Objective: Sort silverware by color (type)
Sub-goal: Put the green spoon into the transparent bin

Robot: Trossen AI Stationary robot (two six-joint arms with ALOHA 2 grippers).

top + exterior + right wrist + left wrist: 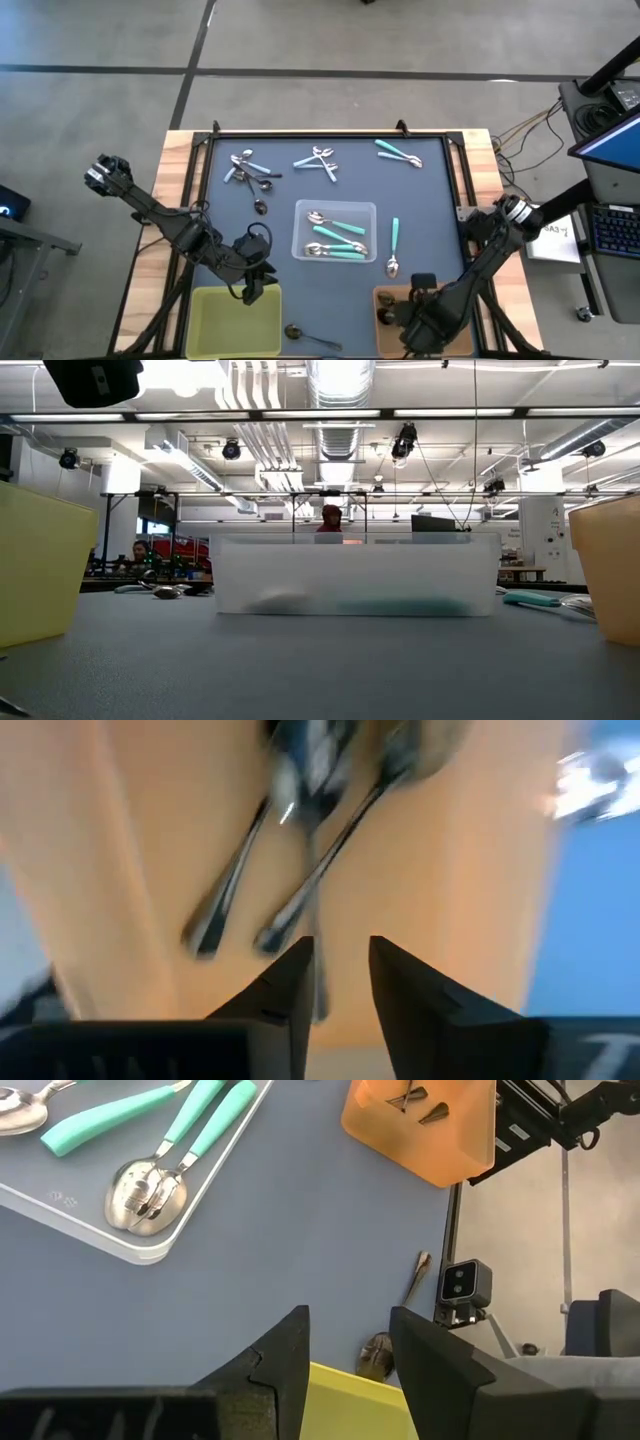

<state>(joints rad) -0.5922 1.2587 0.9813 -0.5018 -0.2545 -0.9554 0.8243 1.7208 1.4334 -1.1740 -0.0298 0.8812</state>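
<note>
Teal-handled spoons (338,238) lie in the clear bin (300,208), also seen in the left wrist view (150,1185). Pale-handled spoons (320,160), metal ones (245,167), two teal ones (400,153) and a single teal spoon (393,245) lie on the mat. One dark spoon (260,206) lies mid-left and another (305,336) near the near edge. My left gripper (255,288) (350,1345) hangs open over the yellow bin's (235,320) far right corner. My right gripper (405,305) (342,970) is open by a narrow gap inside the brown bin (382,298), above dark spoons (300,870). My right gripper has a thin spoon handle (318,982) showing in the gap beside one finger (285,990), pointing down into the brown bin. The view is blurred, and I cannot tell whether the finger touches it.
The three bins stand along the table's near half: yellow at left (40,560), clear in the middle (355,575), brown at right (610,560). A black frame rail (330,133) edges the mat. A small camera (463,1283) sits at the near edge. People show far behind the table.
</note>
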